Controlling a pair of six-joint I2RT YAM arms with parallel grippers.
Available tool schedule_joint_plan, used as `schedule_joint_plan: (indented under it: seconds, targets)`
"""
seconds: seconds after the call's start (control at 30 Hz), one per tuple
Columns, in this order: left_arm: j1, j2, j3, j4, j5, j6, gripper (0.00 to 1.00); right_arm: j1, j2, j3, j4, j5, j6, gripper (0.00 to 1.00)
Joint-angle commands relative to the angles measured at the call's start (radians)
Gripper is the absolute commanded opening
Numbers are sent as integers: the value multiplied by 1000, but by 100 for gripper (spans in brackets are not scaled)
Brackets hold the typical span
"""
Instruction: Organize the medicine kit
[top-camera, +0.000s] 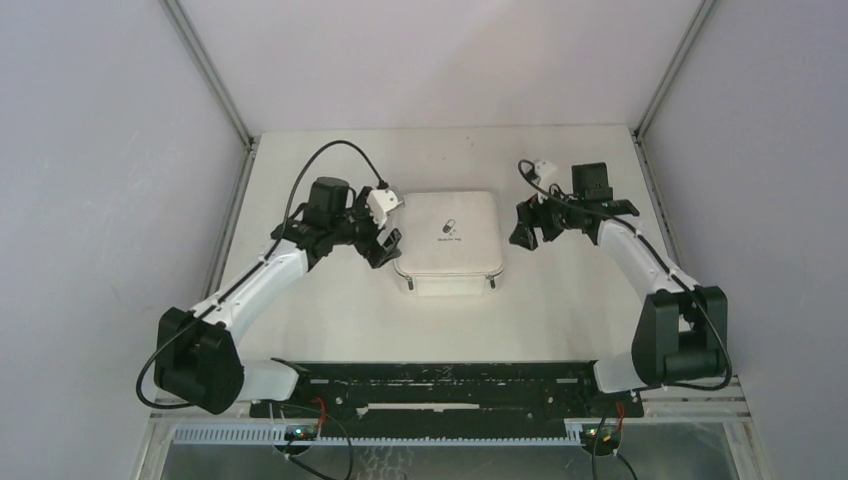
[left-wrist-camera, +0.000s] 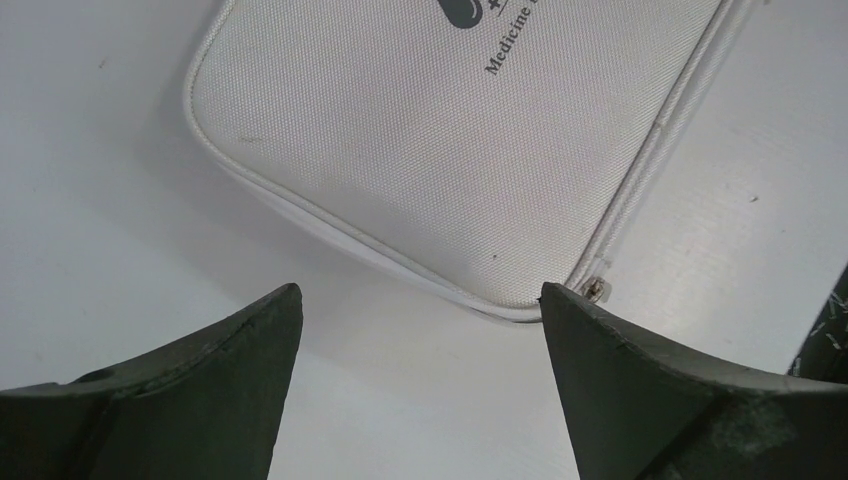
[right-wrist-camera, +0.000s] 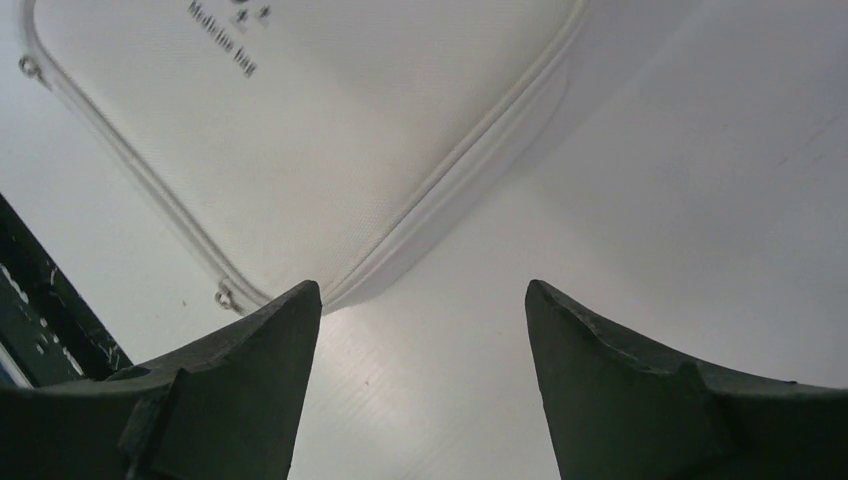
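Note:
The medicine kit (top-camera: 450, 243) is a white soft zip case with a dark pill logo on top. It lies shut and flat in the middle of the table. It also shows in the left wrist view (left-wrist-camera: 440, 150) and the right wrist view (right-wrist-camera: 300, 140). My left gripper (top-camera: 383, 243) is open and empty just off the case's left side, above the bare table (left-wrist-camera: 420, 300). My right gripper (top-camera: 527, 226) is open and empty just off the case's right side (right-wrist-camera: 420, 295). Two small metal zip pulls (top-camera: 409, 283) sit at the case's near corners.
The white table (top-camera: 330, 310) is walled by pale panels left, right and behind. A black rail (top-camera: 440, 385) with the arm bases runs along the near edge. Cables loop over both arms.

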Motion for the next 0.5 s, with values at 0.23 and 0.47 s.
schedule_joint_plan:
  seconds: [0.23, 0.47]
  targets:
    - [-148, 75, 61, 78, -97, 234, 92, 148, -98, -239, 207, 2, -144, 68]
    - [-173, 121, 93, 78, -118, 259, 91, 177, -115, -266, 175, -10, -134, 67]
